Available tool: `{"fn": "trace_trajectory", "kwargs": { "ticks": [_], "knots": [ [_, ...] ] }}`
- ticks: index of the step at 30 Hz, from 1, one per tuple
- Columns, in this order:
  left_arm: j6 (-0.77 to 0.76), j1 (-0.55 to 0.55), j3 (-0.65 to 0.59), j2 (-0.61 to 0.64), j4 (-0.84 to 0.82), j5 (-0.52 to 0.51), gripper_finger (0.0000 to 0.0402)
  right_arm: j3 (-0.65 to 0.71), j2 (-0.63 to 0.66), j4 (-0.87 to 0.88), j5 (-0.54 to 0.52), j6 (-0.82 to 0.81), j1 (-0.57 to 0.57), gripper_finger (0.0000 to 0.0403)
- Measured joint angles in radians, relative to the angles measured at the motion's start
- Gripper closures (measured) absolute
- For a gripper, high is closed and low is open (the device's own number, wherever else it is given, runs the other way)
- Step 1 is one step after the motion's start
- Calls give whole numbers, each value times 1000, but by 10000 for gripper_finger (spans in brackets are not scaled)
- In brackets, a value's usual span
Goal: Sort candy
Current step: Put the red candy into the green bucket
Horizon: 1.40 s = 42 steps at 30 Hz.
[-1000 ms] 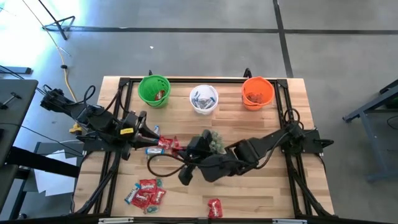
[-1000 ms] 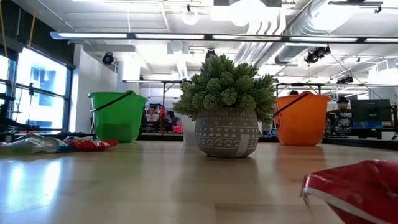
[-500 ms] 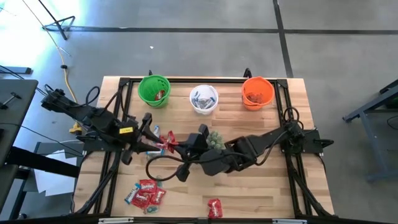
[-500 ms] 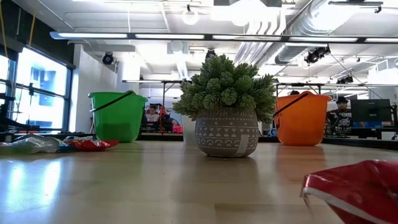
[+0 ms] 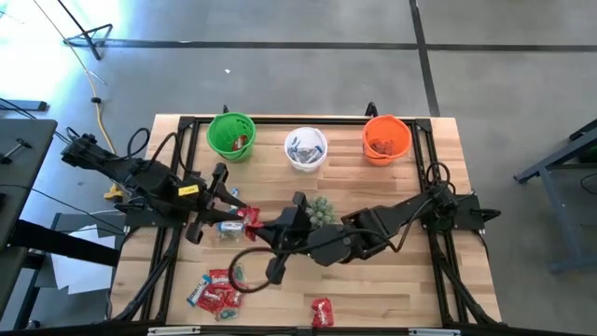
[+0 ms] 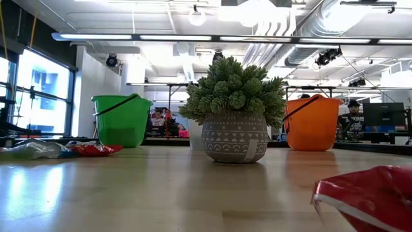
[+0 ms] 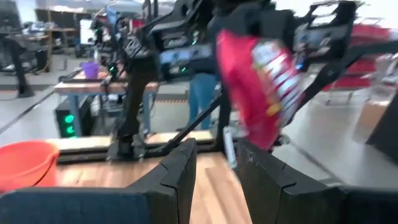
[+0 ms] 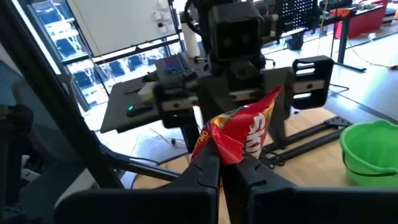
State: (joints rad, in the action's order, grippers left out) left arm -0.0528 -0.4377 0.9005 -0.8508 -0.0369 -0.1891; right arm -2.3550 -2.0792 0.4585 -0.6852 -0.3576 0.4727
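My right gripper point(image 8: 221, 163) is shut on one red-wrapped candy point(image 8: 242, 134) above the table's left middle; the high view shows this candy point(image 5: 247, 217) too. My left gripper point(image 7: 214, 158) faces it from the left, level and open. The red candy point(image 7: 261, 87) hangs just beyond its fingertips; whether they touch it I cannot tell. A blue-and-white candy point(image 5: 229, 227) lies on the table below. More red and blue candy point(image 5: 216, 291) lies in a pile near the front left, and one red piece point(image 5: 322, 311) lies at the front. My right gripper pinches one end of the red wrapper point(image 8: 217, 152) between its two fingers. The fingers come nearly level from the table's right side. The rest of the wrapper sticks out past the fingertips toward my left gripper, lifted clear of the table.
A green cup point(image 5: 230, 135), a white cup point(image 5: 305, 147) and an orange cup point(image 5: 386, 138) stand in a row at the far edge. A spiky green potted plant point(image 5: 322, 210) stands mid-table, right beside my right arm. Black frame rails run along both table sides.
My left gripper has rolled about its own pointing line and stays open. My right wrist has tipped up a little, with the red candy still pinched; its cable loop has swung toward the near edge.
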Motion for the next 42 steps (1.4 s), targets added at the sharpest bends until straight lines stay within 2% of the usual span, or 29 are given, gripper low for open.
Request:
{"fn": "trace_trajectory", "kwargs": {
  "ticks": [9,20,28,32,37,42],
  "knots": [
    [-84,0,0,-15,61,105,298,0,0,0,2,25,-17,403],
    [-94,0,0,-84,147,107,298,0,0,-9,8,28,-35,403],
    [-103,0,0,-78,158,109,299,0,0,-12,5,53,-37,403],
    [-110,0,0,-69,155,109,320,0,0,-10,5,71,-37,403],
    [-121,0,0,-68,149,132,385,0,0,-7,7,71,-36,403],
    [-120,0,0,-68,141,133,394,0,0,-3,6,71,-35,401]
  ]
}}
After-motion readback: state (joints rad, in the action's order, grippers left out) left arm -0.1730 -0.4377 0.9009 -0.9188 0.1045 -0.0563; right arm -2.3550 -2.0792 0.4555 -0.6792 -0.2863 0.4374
